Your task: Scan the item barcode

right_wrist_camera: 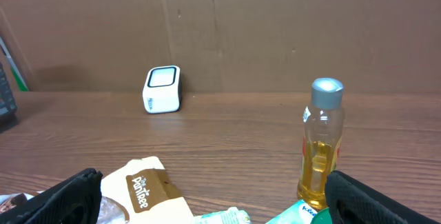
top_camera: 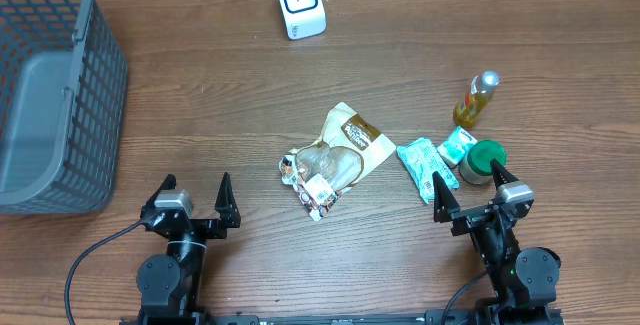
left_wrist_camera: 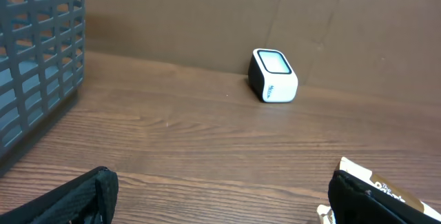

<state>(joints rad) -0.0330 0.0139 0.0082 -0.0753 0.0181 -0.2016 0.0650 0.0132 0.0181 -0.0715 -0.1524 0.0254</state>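
Observation:
The white barcode scanner [top_camera: 300, 3] stands at the back of the table, also visible in the left wrist view [left_wrist_camera: 273, 76] and the right wrist view [right_wrist_camera: 162, 89]. Items lie mid-table: a cream and brown snack bag [top_camera: 348, 143] [right_wrist_camera: 148, 186], a clear packet [top_camera: 312, 177], two teal tissue packs [top_camera: 424, 165], a green-lidded jar [top_camera: 486, 159] and a yellow bottle [top_camera: 478, 100] [right_wrist_camera: 321, 148]. My left gripper [top_camera: 196, 196] [left_wrist_camera: 220, 200] is open near the front edge, left of the items. My right gripper [top_camera: 472, 193] [right_wrist_camera: 220, 203] is open just in front of the jar. Neither holds anything.
A dark grey mesh basket [top_camera: 60, 155] fills the left back corner and shows at the left of the left wrist view [left_wrist_camera: 34, 65]. A brown cardboard wall stands behind the table.

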